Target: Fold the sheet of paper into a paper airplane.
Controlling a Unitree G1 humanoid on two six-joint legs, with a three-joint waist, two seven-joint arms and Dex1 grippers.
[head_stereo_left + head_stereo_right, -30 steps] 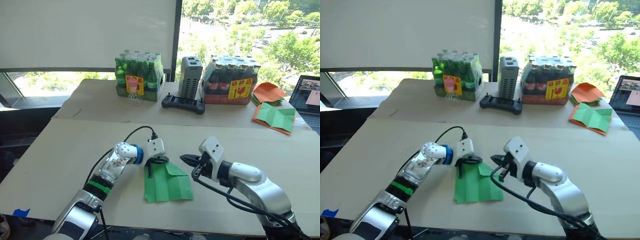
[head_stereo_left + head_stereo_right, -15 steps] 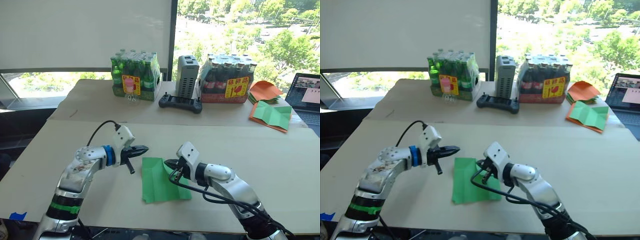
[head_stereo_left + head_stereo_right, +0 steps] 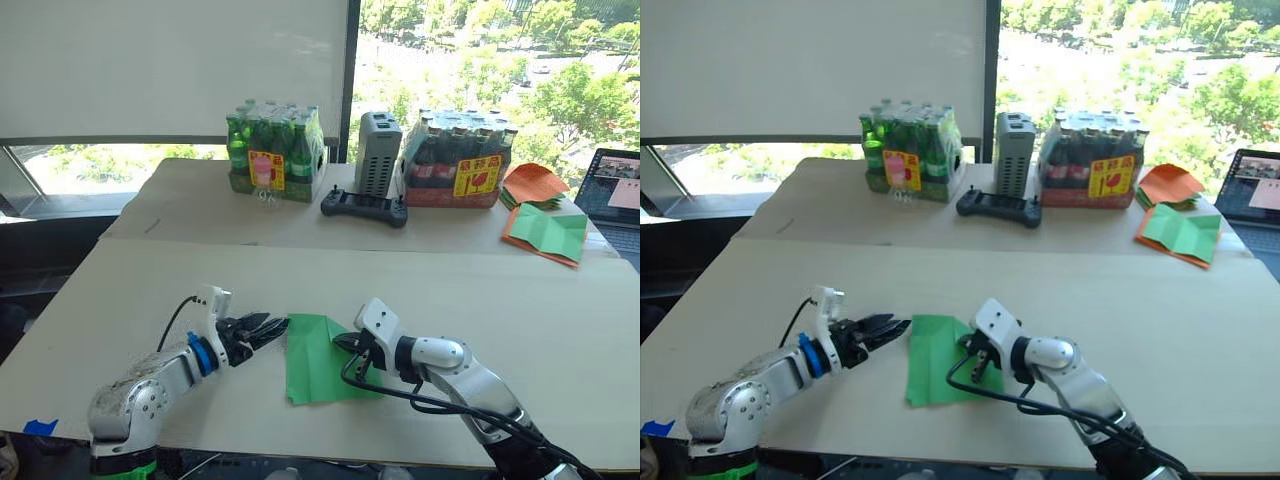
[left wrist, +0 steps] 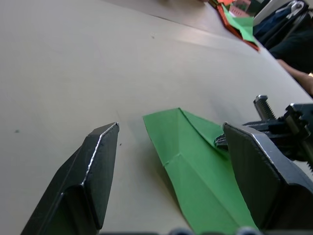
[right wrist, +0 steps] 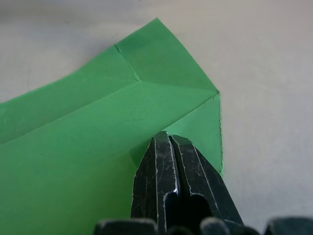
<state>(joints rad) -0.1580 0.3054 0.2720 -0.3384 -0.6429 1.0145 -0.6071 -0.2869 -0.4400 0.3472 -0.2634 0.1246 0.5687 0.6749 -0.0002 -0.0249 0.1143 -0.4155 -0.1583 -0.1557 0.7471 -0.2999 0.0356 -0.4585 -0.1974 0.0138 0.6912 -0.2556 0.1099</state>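
Table | sheet of paper under closed right pincer

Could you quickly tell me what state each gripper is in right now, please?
Left gripper: open, holding nothing.
Right gripper: shut, pressing on the sheet of paper.

A bright green sheet of paper lies on a pale beige table, flanked by black gripper fingers.
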